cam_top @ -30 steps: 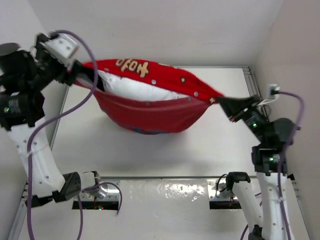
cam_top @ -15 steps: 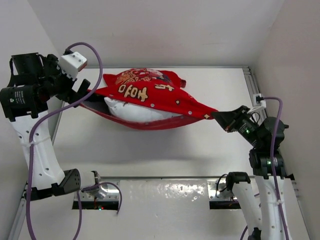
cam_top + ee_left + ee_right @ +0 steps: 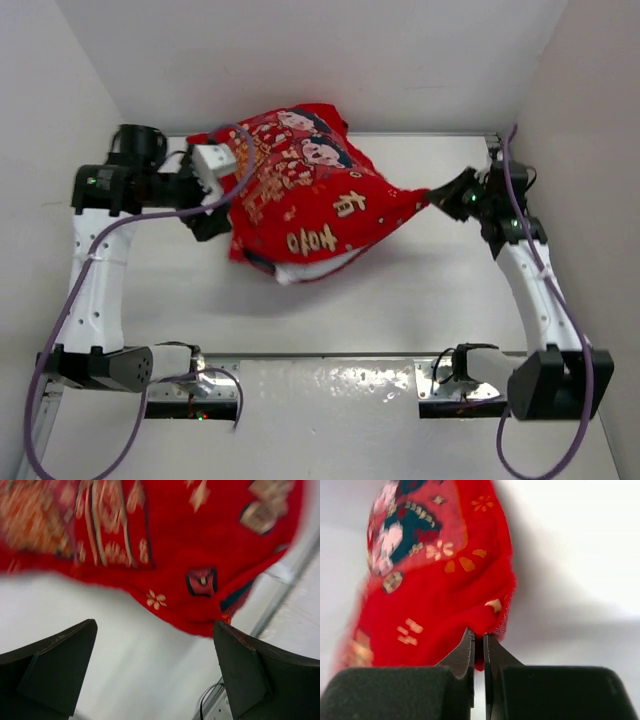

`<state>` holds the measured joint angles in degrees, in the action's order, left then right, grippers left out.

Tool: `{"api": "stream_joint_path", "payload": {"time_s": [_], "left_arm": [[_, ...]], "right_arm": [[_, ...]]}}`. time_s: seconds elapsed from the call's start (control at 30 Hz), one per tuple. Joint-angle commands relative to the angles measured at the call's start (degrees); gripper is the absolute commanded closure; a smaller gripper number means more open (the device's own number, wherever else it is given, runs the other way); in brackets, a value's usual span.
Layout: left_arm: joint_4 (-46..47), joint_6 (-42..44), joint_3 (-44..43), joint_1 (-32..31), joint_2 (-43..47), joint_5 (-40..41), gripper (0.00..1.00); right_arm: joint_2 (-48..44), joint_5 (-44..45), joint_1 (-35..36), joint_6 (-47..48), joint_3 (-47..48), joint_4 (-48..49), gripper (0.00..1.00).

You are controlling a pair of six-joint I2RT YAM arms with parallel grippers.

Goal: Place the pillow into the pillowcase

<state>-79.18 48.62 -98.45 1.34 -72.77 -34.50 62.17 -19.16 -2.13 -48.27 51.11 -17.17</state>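
Observation:
The red pillowcase [image 3: 300, 190] hangs spread out over the table, its printed cartoon figures facing up. Only a white sliver of the pillow [image 3: 322, 268] shows, at the case's near edge; the rest is hidden inside. My left gripper [image 3: 212, 222] hangs at the case's left edge, open; in the left wrist view the gripper [image 3: 155, 665] has nothing between its fingers and the pillowcase [image 3: 175, 540] is just beyond them. My right gripper [image 3: 442, 196] is shut on the case's right corner. The right wrist view shows the gripper [image 3: 478, 641] pinching the red pillowcase [image 3: 435, 580].
White walls close in the table on the left, back and right. A metal rail [image 3: 494, 148] runs along the right edge. The arm bases sit on a shiny plate [image 3: 330, 385] at the near edge. A purple cable [image 3: 75, 300] loops beside the left arm.
My left gripper opened and let go of the pillowcase's left edge. The case dropped and flipped printed side up. My right gripper moved lower, still holding its corner.

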Motion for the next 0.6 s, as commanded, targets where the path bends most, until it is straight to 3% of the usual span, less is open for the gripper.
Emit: {"api": "stream_joint_path", "payload": {"time_s": [0.0, 0.07, 0.13, 0.27, 0.37, 0.57], "left_arm": [[3.5, 4.27, 2.91, -10.02, 2.81, -11.44, 0.0], [3.94, 5.34, 5.19, -16.59, 3.86, -13.74, 0.0], [9.09, 0.97, 8.34, -20.57, 4.57, -12.79, 0.0], [18.43, -9.82, 14.42, -28.22, 6.32, -2.26, 0.0], [24.5, -13.63, 17.15, -29.12, 6.68, 12.21, 0.0], [27.67, -17.24, 12.77, -25.09, 2.3, 21.13, 0.0]], "right_arm": [[5.57, 9.04, -1.12, 2.91, 14.57, 1.1, 1.0], [12.25, 9.23, -1.73, 4.06, 20.05, -2.85, 1.0], [17.16, 8.27, -1.74, 4.94, 26.22, -4.71, 1.0], [18.51, 7.47, 0.02, 7.04, 27.91, -5.07, 1.0], [16.85, 7.82, -0.59, 6.96, 23.87, -3.84, 1.0], [16.58, 6.68, -2.96, 9.41, 24.73, -6.11, 1.0]]}}
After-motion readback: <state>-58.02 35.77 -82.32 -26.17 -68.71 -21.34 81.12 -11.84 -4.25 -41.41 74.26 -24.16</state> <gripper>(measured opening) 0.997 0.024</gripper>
